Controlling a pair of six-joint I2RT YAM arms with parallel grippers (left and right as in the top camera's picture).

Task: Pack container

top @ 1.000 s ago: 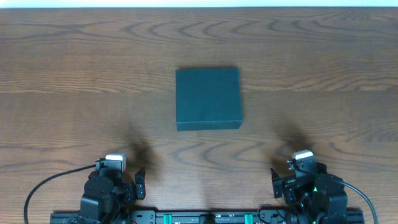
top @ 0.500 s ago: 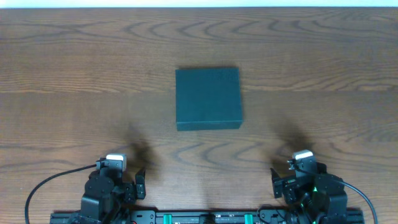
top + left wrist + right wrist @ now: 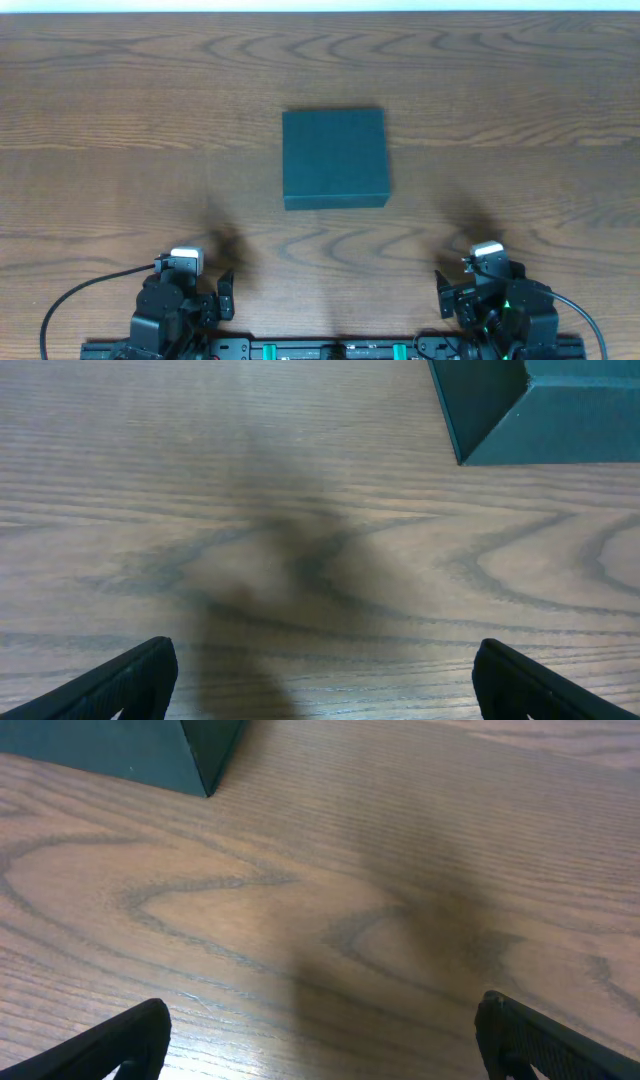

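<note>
The dark teal-green container [image 3: 334, 158] sits shut, lid flat, at the middle of the wooden table. A corner of it shows at the top right of the left wrist view [image 3: 530, 410] and at the top left of the right wrist view [image 3: 130, 750]. My left gripper [image 3: 320, 680] is open and empty at the near left edge, well short of the container. My right gripper [image 3: 320, 1040] is open and empty at the near right edge, also apart from it. No snack packets are in view.
The wooden table [image 3: 120, 120] spreads bare around the container. The arm bases and their cables [image 3: 70, 300] sit along the near edge.
</note>
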